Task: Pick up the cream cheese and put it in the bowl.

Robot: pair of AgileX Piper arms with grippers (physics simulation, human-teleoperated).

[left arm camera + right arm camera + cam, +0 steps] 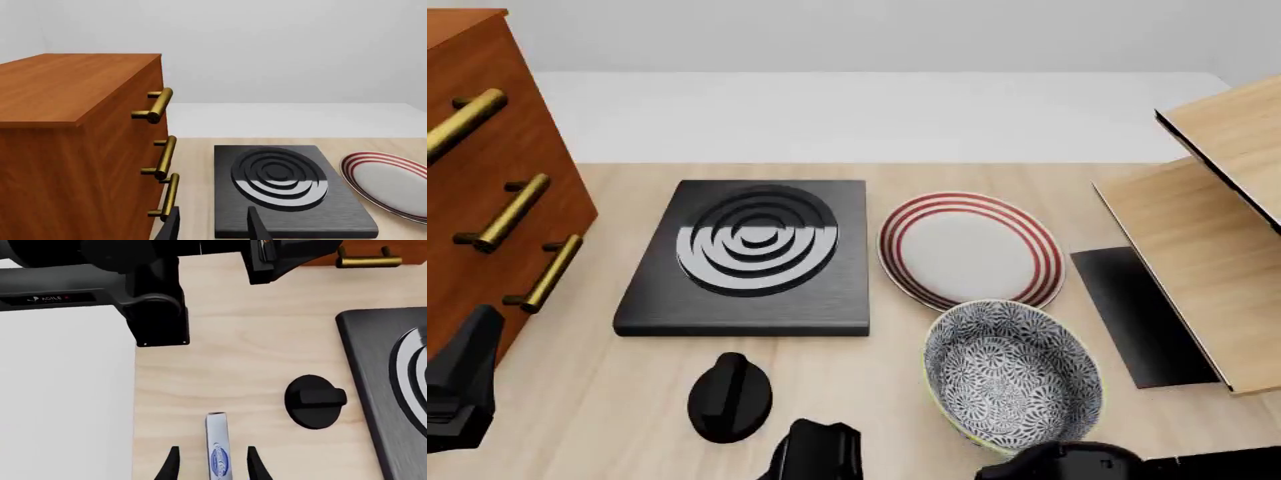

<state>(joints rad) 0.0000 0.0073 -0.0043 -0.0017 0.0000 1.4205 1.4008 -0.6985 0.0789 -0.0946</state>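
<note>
In the right wrist view the cream cheese (217, 447), a narrow pale box with a blue oval label, lies on the wooden table between the fingers of my right gripper (212, 465). That gripper is open, with a gap on each side of the box. In the front view the right gripper (817, 452) shows at the bottom edge and hides the box. The patterned blue-grey bowl (1014, 372) stands to its right, empty. My left gripper (213, 227) is open and holds nothing, low beside the wooden cabinet (73, 150).
A black stove knob (730, 397) lies just left of the right gripper. Behind it is the black burner plate (754, 255), and a white plate with red rings (968, 250) beside that. The cabinet (481, 180) stands at left, a wooden shelf (1214, 250) at right.
</note>
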